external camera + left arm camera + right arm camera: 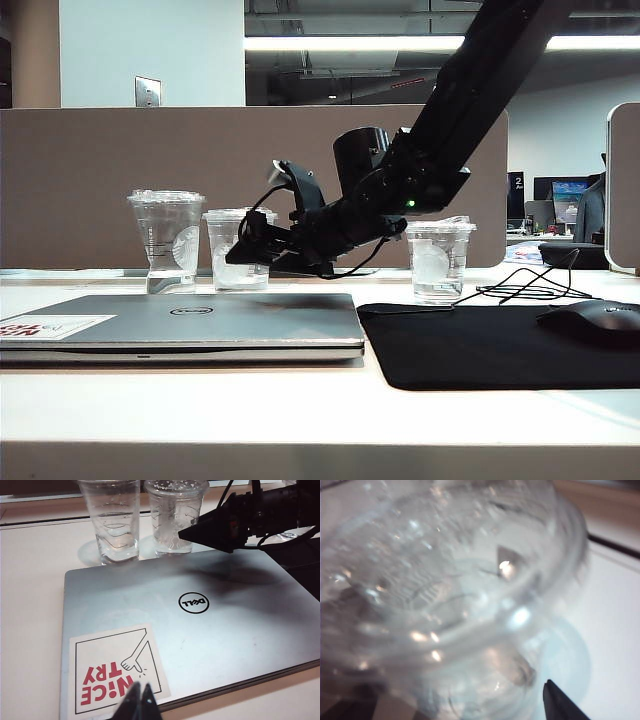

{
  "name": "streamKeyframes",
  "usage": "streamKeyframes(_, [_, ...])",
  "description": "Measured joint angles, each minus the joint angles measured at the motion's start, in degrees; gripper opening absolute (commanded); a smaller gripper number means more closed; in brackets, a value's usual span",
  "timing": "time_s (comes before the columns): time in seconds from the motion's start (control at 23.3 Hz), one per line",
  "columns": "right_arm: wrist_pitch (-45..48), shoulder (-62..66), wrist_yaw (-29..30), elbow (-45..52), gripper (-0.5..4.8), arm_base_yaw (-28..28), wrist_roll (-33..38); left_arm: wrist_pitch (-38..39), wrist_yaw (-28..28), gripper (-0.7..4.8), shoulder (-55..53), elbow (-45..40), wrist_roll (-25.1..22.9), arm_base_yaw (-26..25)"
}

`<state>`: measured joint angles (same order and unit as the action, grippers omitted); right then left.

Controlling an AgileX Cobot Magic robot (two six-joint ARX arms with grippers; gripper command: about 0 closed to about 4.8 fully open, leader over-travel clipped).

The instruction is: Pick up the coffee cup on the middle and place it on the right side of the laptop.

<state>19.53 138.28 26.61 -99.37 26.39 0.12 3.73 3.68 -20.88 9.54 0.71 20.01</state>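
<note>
The coffee cup (238, 252), short, clear and lidded, stands on the table behind the laptop (200, 320), the middle one of three cups. The left wrist view shows the coffee cup (175, 515) too. My right gripper (246, 254) reaches in from the right and stands open at the cup's side. In the right wrist view the coffee cup (450, 595) fills the frame, blurred, with one dark fingertip (557, 705) beside it. My left gripper (140, 700) is shut and hovers over the laptop's (225, 630) white sticker with red letters (117, 675).
A taller clear cup with black lines (166, 240) stands left of the coffee cup. A third clear cup (440, 260) stands to the right. A black mouse pad (470, 345) with a mouse (595, 322) and cables (525, 290) lies right of the laptop.
</note>
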Motion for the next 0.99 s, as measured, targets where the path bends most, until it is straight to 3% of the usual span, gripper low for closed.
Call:
streamKeyframes(0.77, [0.48, -0.02, -0.68, -0.94, 4.79, 0.77, -1.55, 0.00, 0.00, -0.05, -0.04, 0.00, 0.00, 0.00])
streamKeyframes(0.99, [0.55, -0.02, -5.03, -0.94, 4.79, 2.01, -1.55, 0.00, 0.00, -0.05, -0.04, 0.00, 0.00, 0.00])
